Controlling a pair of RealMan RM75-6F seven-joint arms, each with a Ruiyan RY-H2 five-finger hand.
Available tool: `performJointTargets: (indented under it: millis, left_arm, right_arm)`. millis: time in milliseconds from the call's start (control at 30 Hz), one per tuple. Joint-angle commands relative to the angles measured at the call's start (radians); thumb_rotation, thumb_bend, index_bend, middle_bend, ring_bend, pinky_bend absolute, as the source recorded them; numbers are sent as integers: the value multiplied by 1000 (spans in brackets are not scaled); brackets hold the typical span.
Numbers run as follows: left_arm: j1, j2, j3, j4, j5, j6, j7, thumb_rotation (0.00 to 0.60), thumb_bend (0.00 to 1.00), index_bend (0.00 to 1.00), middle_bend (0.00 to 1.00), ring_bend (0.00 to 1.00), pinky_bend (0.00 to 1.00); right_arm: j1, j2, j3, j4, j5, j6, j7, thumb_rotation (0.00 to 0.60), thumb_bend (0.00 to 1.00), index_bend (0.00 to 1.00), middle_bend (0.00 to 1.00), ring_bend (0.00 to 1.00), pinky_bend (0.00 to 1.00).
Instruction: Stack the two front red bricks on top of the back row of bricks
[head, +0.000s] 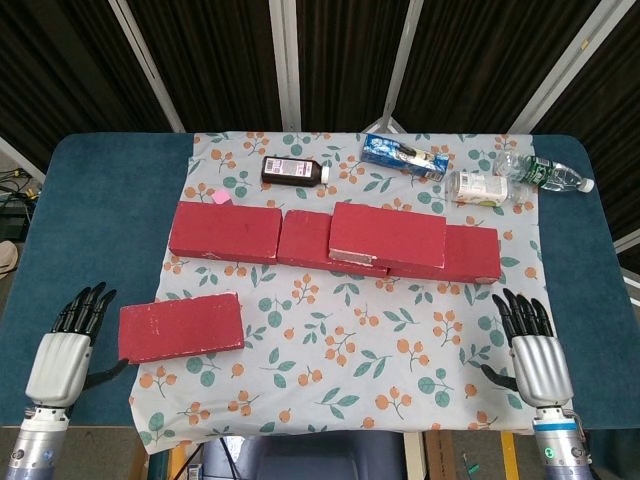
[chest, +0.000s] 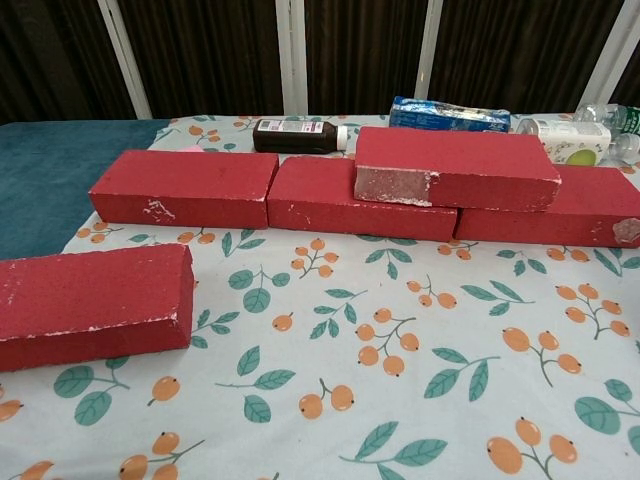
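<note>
Left hand (head: 62, 352) empty, fingers spread and pointing forward, just left of the loose brick (head: 181, 326); right hand (head: 534, 355) likewise empty and spread, well right of it and nearer than the back row (head: 226, 231). Probably best to close squarely on the brick's long sides, lift level, and set it flat over the row's bare left end, beside the stacked brick (head: 388, 236). Dull red, blocky, with scuffed, whitened edges.

Both views are bright and evenly lit from above. The shadows are soft and short. There is no strong glare, and the focus stays sharp.
</note>
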Motion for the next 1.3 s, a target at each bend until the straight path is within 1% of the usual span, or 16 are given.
performJointTargets:
  millis: [33, 167, 200, 233, 333, 367, 500, 600, 700, 767, 900, 1000, 1100, 1167, 1300]
  left_arm:
    - [5, 31, 18, -79, -50, -44, -16, 600, 0, 0, 0, 0, 119]
    - [-25, 106, 20, -167, -105, -129, 40, 600, 0, 0, 0, 0, 87]
    - [-43, 145, 17, -215, -132, -167, 71, 600, 0, 0, 0, 0, 81]
    - [-49, 160, 16, -233, -141, -179, 81, 600, 0, 0, 0, 0, 78]
    - [-93, 261, -5, -356, -196, -241, 160, 600, 0, 0, 0, 0, 77]
    - [-102, 281, -11, -382, -213, -250, 179, 600, 0, 0, 0, 0, 77]
    - [-152, 360, -46, -496, -330, -296, 277, 600, 0, 0, 0, 0, 76]
    - [-192, 394, -64, -553, -427, -341, 306, 600, 0, 0, 0, 0, 76]
    - [-251, 423, -82, -586, -540, -389, 366, 600, 0, 0, 0, 0, 76]
    - [-293, 429, -90, -600, -617, -405, 424, 600, 0, 0, 0, 0, 70]
    - [-378, 419, -106, -633, -780, -407, 527, 600, 0, 0, 0, 0, 25]
    - [-435, 393, -116, -639, -891, -387, 578, 600, 0, 0, 0, 0, 17]
    - [-481, 360, -119, -637, -991, -371, 603, 600, 0, 0, 0, 0, 17]
    - [-503, 340, -118, -632, -1033, -357, 614, 600, 0, 0, 0, 0, 17]
    - [-529, 298, -107, -608, -1065, -327, 622, 600, 0, 0, 0, 0, 17]
  right_arm:
    - [-14, -21, 5, 30, -10, -7, -15, 600, 153, 0, 0, 0, 0]
    - [-20, -17, 6, 30, -21, -16, 3, 600, 153, 0, 0, 0, 0]
    - [-23, -16, 7, 27, -21, -19, 14, 600, 153, 0, 0, 0, 0]
    - [-24, -16, 7, 26, -21, -20, 17, 600, 153, 0, 0, 0, 0]
    - [-29, -6, 7, 17, -14, -34, 24, 600, 153, 0, 0, 0, 0]
    - [-30, -3, 8, 14, -13, -36, 26, 600, 153, 0, 0, 0, 0]
    - [-39, 7, 26, 8, -11, -32, 45, 600, 153, 0, 0, 0, 0]
    - [-46, 8, 35, 11, -11, -28, 54, 600, 153, 0, 0, 0, 0]
    - [-51, 7, 41, 14, -12, -32, 58, 600, 153, 0, 0, 0, 0]
    - [-53, 6, 42, 14, -9, -40, 53, 600, 153, 0, 0, 0, 0]
    - [-52, 5, 46, 10, -3, -63, 47, 600, 153, 0, 0, 0, 0]
    - [-52, 2, 48, 11, -3, -77, 46, 600, 153, 0, 0, 0, 0]
    - [-52, 1, 52, 11, -2, -86, 40, 600, 154, 0, 0, 0, 0]
    - [-54, 1, 54, 11, -3, -88, 41, 600, 154, 0, 0, 0, 0]
    - [-56, 3, 61, 14, -4, -93, 49, 600, 153, 0, 0, 0, 0]
